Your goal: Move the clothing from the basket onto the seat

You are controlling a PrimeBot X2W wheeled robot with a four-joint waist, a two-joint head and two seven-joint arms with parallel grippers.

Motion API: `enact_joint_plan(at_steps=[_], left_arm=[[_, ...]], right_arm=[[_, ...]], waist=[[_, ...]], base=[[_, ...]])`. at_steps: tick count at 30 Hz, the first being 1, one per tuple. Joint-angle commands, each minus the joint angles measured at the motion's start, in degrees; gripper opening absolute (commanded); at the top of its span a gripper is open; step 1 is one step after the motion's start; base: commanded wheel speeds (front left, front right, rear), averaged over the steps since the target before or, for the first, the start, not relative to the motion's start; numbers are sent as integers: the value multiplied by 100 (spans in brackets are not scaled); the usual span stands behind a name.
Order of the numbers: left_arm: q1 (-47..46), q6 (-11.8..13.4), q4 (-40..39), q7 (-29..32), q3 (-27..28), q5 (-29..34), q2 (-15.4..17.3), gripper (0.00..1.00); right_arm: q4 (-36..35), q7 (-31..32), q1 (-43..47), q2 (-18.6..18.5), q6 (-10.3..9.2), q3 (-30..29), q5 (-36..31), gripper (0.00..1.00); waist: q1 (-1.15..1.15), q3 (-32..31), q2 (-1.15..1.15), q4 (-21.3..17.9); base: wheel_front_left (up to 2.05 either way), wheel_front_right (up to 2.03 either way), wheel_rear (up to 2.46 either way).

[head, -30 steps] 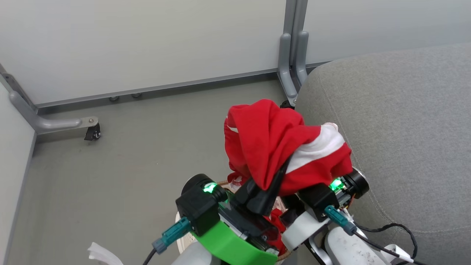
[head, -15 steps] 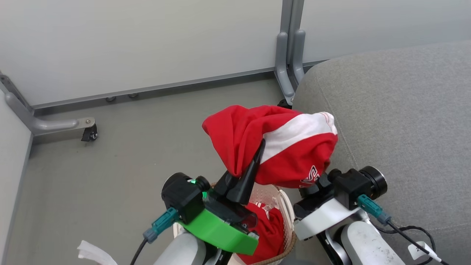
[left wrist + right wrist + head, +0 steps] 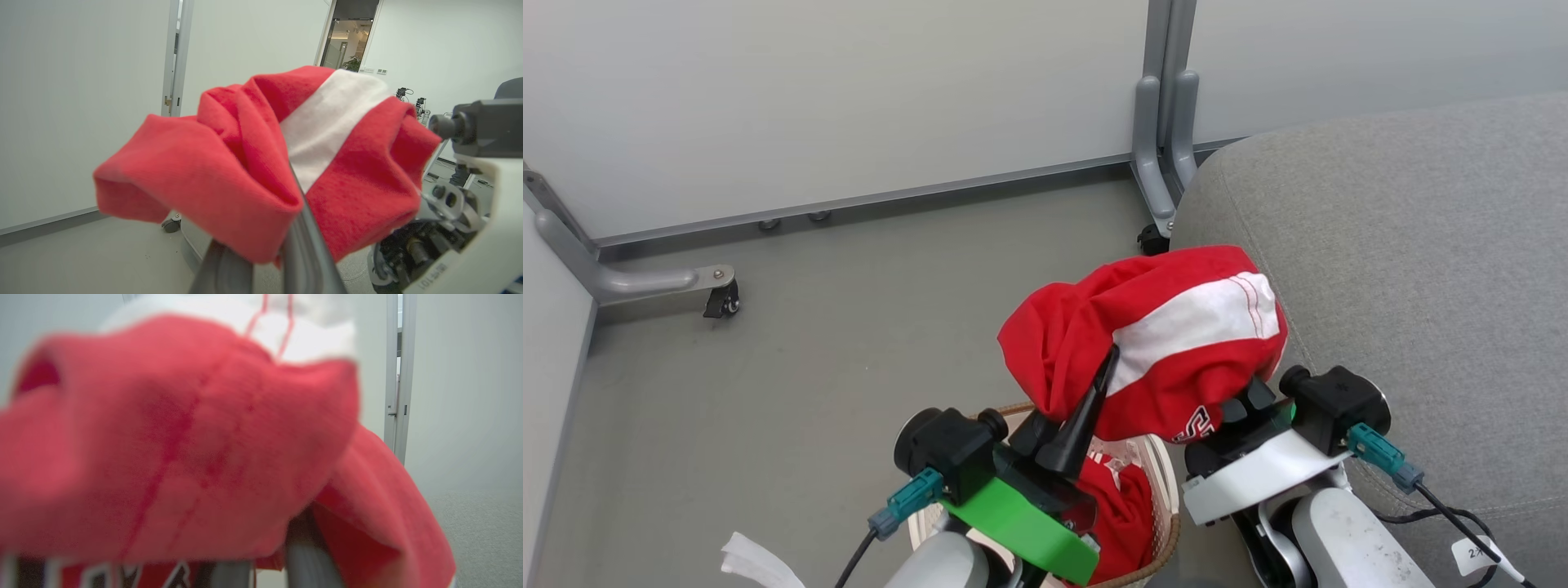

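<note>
Clothing is not yet on the seat (image 3: 1421, 245), which at the right carries no garment where we see it. The lifted garment (image 3: 1184, 327) hangs above the basket (image 3: 1161, 474), just beside the seat's left edge; the second garment (image 3: 1123, 510) lies in the basket. Our left gripper (image 3: 1098, 384) pinches a fold of the lifted one. Whether the right gripper (image 3: 1241, 406), buried under cloth, grips, we cannot tell.
</note>
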Motion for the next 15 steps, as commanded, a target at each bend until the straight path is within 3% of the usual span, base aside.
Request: enact_joint_plan(at_steps=[1, 15], left_arm=[[-6, -30, 17, -2, -22, 27, 21, 0], [-102, -48, 137, -3, -181, 14, 21, 0]], right_arm=[[-23, -18, 24, -5, -2, 10, 32, 0], [49, -18, 41, -5, -2, 59, 148, 0]], waist=[[0, -4, 0, -1], [0, -26, 0, -2]], base=[[0, 0, 0], [0, 0, 0]])
